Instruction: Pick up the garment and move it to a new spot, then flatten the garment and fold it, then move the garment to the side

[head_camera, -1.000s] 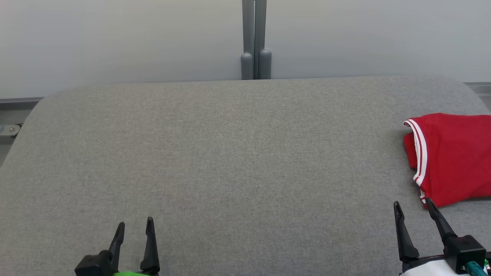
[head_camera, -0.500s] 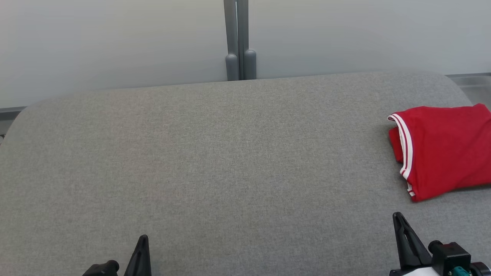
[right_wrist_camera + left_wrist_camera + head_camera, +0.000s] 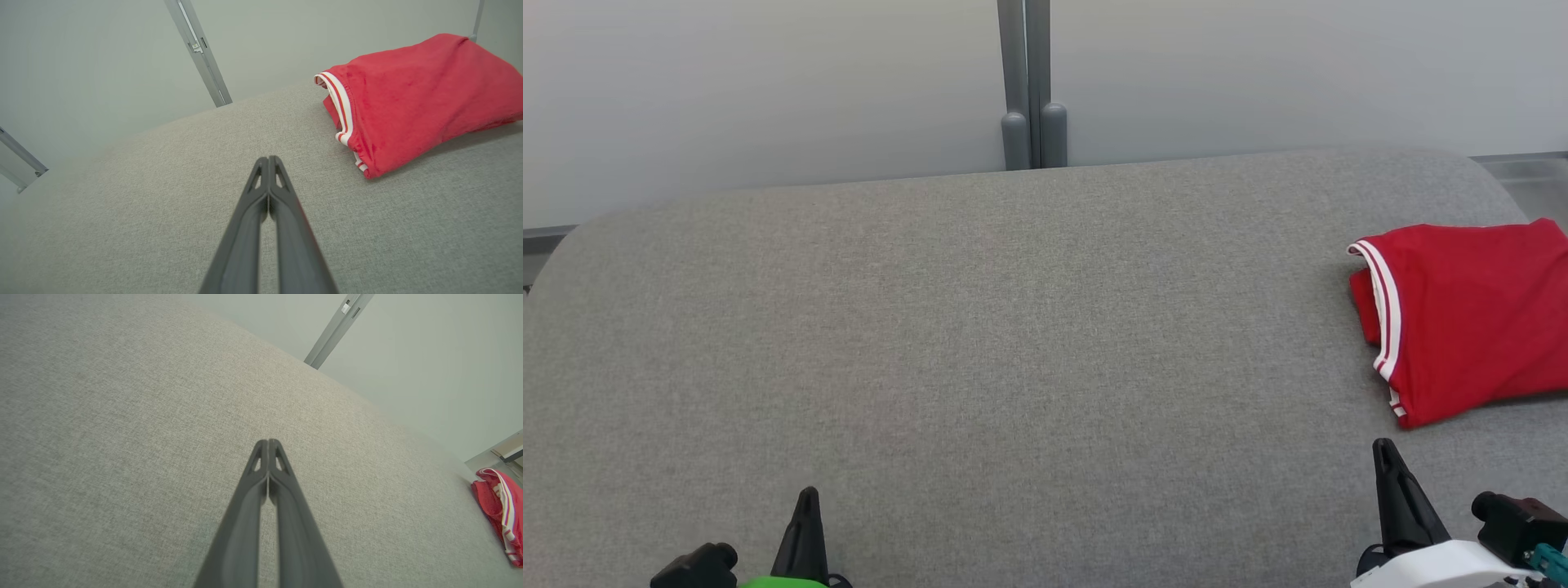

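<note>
Jaws pressed tight together on both arms, with nothing between them. The left gripper shows its two long dark fingers meeting tip to tip in its own wrist view, and the right gripper shows the same in its wrist view. Both hang over the near edge of the broad grey fabric-covered table, the left one towards the table's left end and the right one towards its right end. A strip of bright green shows at the left gripper's base, and a white forearm shell lies under the right one.

Beyond the fingertips the table's cloth is bare and evenly woven across its middle.

Farther on, at the table's right end and about midway between its near and far edges, lies the red folded garment with white striped trim. It rests on the cloth, ahead of the right gripper and apart from it (neither gripper touches it). Its trimmed edge faces the table's middle, and its right part is cut off by the head view's border. In the right wrist view it sits as a thick, slightly rumpled bundle.

At the table's far edge, near its middle, a grey double metal post stands upright. Behind it, along the whole far edge, runs a plain pale wall.
</note>
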